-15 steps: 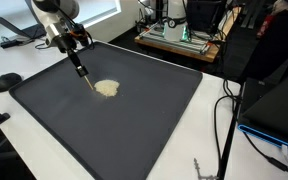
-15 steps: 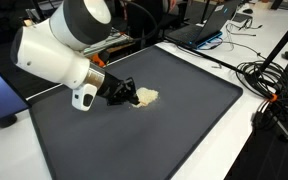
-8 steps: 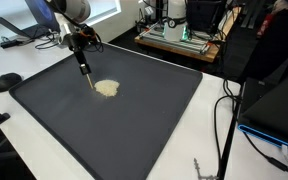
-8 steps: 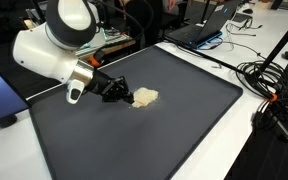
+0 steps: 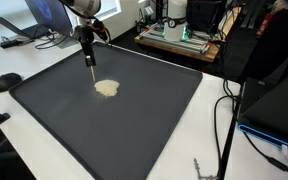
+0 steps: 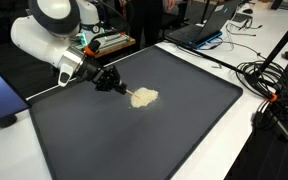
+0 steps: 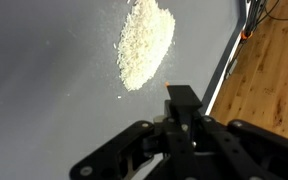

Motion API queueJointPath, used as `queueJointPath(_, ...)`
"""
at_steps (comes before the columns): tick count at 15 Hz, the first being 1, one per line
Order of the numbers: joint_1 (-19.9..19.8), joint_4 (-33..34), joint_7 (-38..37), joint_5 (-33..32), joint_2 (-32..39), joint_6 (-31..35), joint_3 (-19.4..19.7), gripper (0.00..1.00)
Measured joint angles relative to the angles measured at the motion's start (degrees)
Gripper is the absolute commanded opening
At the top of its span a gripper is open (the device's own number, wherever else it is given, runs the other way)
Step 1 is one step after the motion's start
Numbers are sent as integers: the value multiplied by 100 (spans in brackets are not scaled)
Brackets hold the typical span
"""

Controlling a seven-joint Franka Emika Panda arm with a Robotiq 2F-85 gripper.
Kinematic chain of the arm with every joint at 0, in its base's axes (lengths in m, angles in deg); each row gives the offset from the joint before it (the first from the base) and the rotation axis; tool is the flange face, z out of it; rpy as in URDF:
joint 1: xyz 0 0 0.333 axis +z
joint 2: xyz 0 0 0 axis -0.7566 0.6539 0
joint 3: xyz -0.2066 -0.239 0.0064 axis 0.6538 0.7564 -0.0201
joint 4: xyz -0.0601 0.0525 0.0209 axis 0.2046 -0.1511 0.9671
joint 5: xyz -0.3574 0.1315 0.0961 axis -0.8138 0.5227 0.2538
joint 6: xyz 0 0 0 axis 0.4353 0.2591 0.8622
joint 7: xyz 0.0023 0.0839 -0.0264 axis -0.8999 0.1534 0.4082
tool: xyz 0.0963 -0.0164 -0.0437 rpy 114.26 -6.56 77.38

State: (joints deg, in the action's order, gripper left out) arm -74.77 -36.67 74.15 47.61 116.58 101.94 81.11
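Observation:
A small heap of pale grains (image 5: 106,88) lies on a large dark mat (image 5: 134,130); it also shows in the exterior view (image 6: 142,97) and the wrist view (image 7: 144,45). My gripper (image 5: 86,38) hangs above the mat beside the heap, shut on a thin wood-coloured stick tool (image 5: 89,62) that points down. The tool's tip ends just short of the heap, on its far side. In an exterior view the gripper (image 6: 106,78) sits beside the heap. In the wrist view the jaws (image 7: 181,108) clamp the tool's shaft, with a small orange tip visible beyond it.
The mat lies on a white table (image 5: 219,140). A black round object (image 5: 6,80) sits off the mat's corner. Cables (image 5: 224,120) run along the table's side, and more cables (image 6: 264,80) lie beyond the mat. Laptops and equipment (image 5: 179,35) stand behind.
The arm has drawn back toward the mat's far edge and risen. The tool's tip is still at the heap's side. The heap looks unchanged.

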Motion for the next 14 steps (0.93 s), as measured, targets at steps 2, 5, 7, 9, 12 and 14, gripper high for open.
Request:
queueJointPath(2, 211, -317, 8, 187, -248, 216, 131, 3)
queueJointPath(5, 556, -738, 8, 383, -615, 708, 252, 3)
queueJointPath(7, 788, -988, 7, 443, -872, 1097, 276, 3)
queueJointPath(9, 1017, -1228, -1, 444, -1153, 1506, 279, 3)
queueJointPath(12, 1352, -1554, -11, 431, -1585, 2138, 276, 3)
queueJointPath(14, 1571, -1755, -15, 399, -1877, 2579, 239, 3)
